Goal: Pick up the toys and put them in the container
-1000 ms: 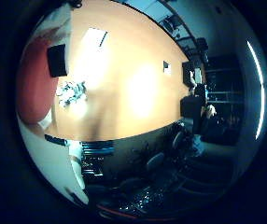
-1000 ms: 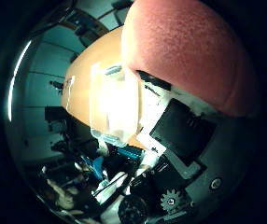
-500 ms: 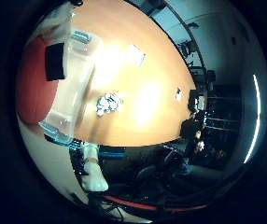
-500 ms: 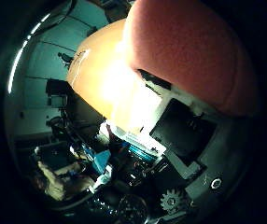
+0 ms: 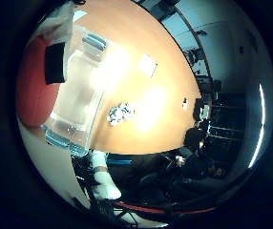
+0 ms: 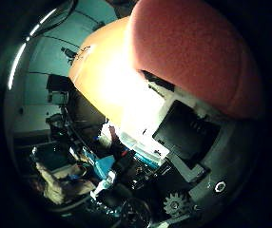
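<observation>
A red toy (image 6: 193,52), soft-looking and rounded, sits tight against the palm of the robot hand (image 6: 188,137) and fills much of the thumb-side view. A black-padded finger (image 5: 55,62) lies across the toy's red surface, so the fingers appear curled round it, though how firmly cannot be told.

Next along, a clear plastic container (image 5: 77,102) with blue latches stands open on an orange table (image 5: 141,52), lying just beside the held toy in the little-finger view. Beside the container, on bare tabletop, rests a small grey-and-white toy (image 5: 120,113), apart from the container wall. Further on lies a white card (image 5: 147,65), well away.

Risks, as judgement: the hand looks high above the table, so letting go early could drop the red toy outside the container or make it bounce out. A loose hold could let it slip. A low sweep could knock the small toy off the near edge.
</observation>
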`<state>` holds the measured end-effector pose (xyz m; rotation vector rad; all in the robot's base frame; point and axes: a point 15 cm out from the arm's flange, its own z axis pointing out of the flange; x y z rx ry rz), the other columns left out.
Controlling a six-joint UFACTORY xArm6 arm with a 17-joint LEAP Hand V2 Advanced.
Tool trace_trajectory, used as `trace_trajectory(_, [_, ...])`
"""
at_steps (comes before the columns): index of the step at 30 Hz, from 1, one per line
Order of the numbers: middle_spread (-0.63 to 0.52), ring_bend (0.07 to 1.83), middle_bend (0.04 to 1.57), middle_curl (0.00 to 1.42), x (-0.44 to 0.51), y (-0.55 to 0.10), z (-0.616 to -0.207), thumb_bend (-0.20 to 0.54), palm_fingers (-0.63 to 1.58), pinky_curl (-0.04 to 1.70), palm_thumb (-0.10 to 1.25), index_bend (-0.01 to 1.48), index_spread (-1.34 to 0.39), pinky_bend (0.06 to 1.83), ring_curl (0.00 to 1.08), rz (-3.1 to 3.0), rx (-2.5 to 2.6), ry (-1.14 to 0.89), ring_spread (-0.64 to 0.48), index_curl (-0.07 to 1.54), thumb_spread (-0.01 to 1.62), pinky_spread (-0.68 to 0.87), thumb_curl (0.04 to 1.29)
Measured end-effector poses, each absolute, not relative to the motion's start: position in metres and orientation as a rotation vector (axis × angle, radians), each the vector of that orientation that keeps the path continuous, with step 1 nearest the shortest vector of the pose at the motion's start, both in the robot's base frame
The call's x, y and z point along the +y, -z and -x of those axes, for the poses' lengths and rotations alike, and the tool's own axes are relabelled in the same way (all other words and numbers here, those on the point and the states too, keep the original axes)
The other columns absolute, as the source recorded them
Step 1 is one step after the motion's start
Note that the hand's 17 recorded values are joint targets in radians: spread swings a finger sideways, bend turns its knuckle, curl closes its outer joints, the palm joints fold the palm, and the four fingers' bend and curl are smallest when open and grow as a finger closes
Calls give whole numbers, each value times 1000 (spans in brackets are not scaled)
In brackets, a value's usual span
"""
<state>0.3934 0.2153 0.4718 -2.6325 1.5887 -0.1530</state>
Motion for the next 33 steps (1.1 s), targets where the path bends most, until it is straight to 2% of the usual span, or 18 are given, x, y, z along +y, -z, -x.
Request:
trace_trajectory(5, [-213,1300,1185,988,228,-475,-393,-12,1072,1070,998,1058,-253,1158,865,2620,1547,155,-258,871,1182,-222,561])
trace_trajectory(8, [-210,1281,1151,965,234,-475,-390,-34,1079,1029,885,1003,-257,1109,834,2620,1530,134,-251,851,1242,-241,515])
trace_trajectory(9, [-210,1252,1125,926,237,-476,-390,-29,1075,975,838,898,-269,1057,789,2611,1524,125,-247,820,1271,-273,474])
trace_trajectory(10, [-214,1210,1082,882,240,-476,-388,-43,956,934,761,736,-288,1030,749,2607,1518,107,-253,793,1271,-318,428])
trace_trajectory(12, [-237,1196,903,800,240,-475,-383,-45,704,882,637,452,-344,1040,695,2612,1522,83,-269,717,1259,-375,360])
trace_trajectory(14, [-244,1094,764,735,240,-477,-381,-43,359,862,523,358,-410,930,643,2613,1520,81,-267,647,1230,-298,307])
trace_trajectory(17, [-187,924,591,623,239,-483,-378,-36,116,783,422,320,-447,747,538,2609,1500,84,-183,554,1195,-4,265])
trace_trajectory(19, [-142,841,522,560,239,-484,-377,-30,89,720,381,292,-445,661,484,2608,1496,82,-99,507,1162,193,250])
trace_trajectory(23, [-78,685,407,465,235,-484,-371,-28,74,609,325,211,-436,590,389,2625,1499,70,40,434,1119,415,239])
trace_trajectory(27, [-54,588,335,406,233,-488,-367,-25,115,535,303,174,-432,549,325,2620,1490,51,110,384,1092,495,236])
trace_trajectory(33, [-41,521,281,365,218,-504,-366,-23,164,452,305,169,-418,500,273,2590,1480,89,143,330,1080,519,243])
